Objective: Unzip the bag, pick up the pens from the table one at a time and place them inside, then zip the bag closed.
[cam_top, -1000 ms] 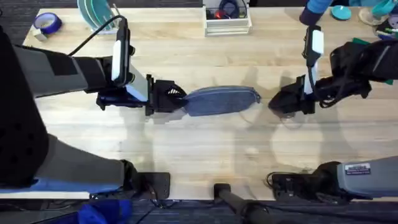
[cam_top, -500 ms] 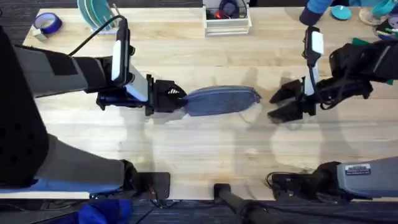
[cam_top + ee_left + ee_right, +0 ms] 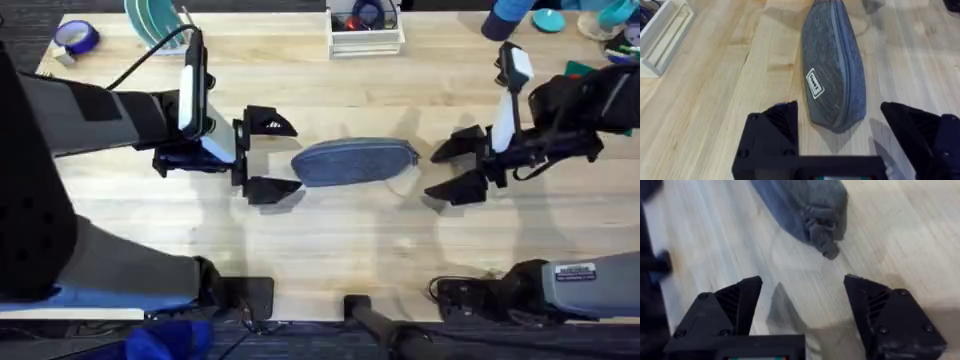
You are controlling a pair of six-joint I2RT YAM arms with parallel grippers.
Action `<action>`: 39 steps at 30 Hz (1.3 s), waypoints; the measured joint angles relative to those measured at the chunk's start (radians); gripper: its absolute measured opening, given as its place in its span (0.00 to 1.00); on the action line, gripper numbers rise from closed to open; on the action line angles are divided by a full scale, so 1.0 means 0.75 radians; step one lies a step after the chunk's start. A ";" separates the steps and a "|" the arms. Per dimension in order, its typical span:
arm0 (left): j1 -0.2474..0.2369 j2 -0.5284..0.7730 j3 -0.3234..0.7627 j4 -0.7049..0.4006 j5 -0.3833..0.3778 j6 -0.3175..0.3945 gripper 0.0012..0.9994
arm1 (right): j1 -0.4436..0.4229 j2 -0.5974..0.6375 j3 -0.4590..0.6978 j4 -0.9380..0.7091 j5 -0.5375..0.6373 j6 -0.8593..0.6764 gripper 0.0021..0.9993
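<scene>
Two wide-open grippers, left gripper (image 3: 270, 155) and right gripper (image 3: 458, 168), flanking the bag (image 3: 355, 162), neither touching it

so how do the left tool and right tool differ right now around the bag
The left tool sits at the bag's plain rounded end; the right tool sits at the end with the zipper pull. The left tool is nearer the bag; the right stands farther off. Both are open, holding nothing.

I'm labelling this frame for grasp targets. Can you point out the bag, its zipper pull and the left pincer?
bag (image 3: 355, 161): overhead view, middle of its grey fabric top.
zipper pull (image 3: 829, 250): right wrist view, the tab at the bag's end.
left pincer (image 3: 272, 155): overhead view, midway between its open fingertips.
</scene>
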 joint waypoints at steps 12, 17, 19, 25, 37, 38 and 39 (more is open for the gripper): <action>0.008 0.000 0.006 -0.049 0.034 -0.028 0.99 | 0.000 0.004 0.009 -0.005 -0.225 0.416 1.00; 0.059 0.000 0.127 -0.344 0.032 -0.150 1.00 | 0.004 -0.004 0.048 -0.008 -0.145 0.590 1.00; 0.071 0.000 0.195 -0.418 0.002 -0.174 1.00 | 0.014 -0.036 0.053 -0.009 -0.109 0.640 1.00; 0.075 0.000 0.302 -0.532 -0.078 -0.208 1.00 | 0.069 -0.228 0.058 -0.009 0.056 0.809 1.00; 0.075 -0.049 0.392 -0.565 -0.281 -0.492 1.00 | 0.177 -0.623 0.060 -0.033 0.358 1.121 1.00; 0.075 -0.082 0.401 -0.565 -0.313 -0.540 1.00 | 0.184 -0.657 0.060 -0.046 0.372 1.137 1.00; 0.075 -0.119 0.412 -0.566 -0.341 -0.584 1.00 | 0.189 -0.683 0.060 -0.056 0.383 1.152 1.00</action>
